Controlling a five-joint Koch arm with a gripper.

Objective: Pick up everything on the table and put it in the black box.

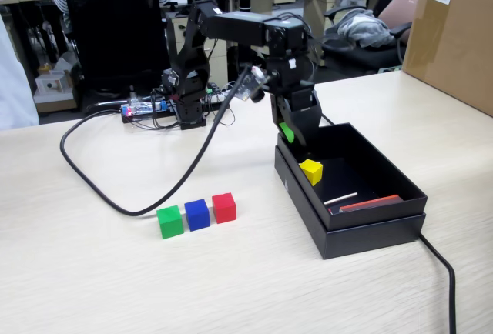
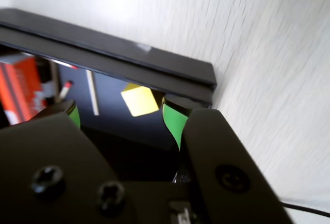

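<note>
The black box (image 1: 370, 230) stands on the beige table (image 1: 92, 272) at the right. The yellow cube (image 1: 311, 171) lies inside it near its left wall; in the wrist view the yellow cube (image 2: 139, 100) lies free on the box floor beyond the jaws. My gripper (image 1: 296, 143) hangs over the box's far-left corner, with green-padded jaws wide apart and empty; in the wrist view my gripper (image 2: 122, 114) is open over the box interior. The green cube (image 1: 169, 222), blue cube (image 1: 197, 215) and red cube (image 1: 224, 207) sit in a row on the table left of the box.
A white stick (image 1: 340, 198) and a flat red strip (image 1: 368, 203) lie in the box. A black cable (image 1: 100, 188) loops across the table behind the cubes. A brown carton (image 1: 454, 34) stands at the back right. Another cable (image 1: 443, 272) runs off the box's right.
</note>
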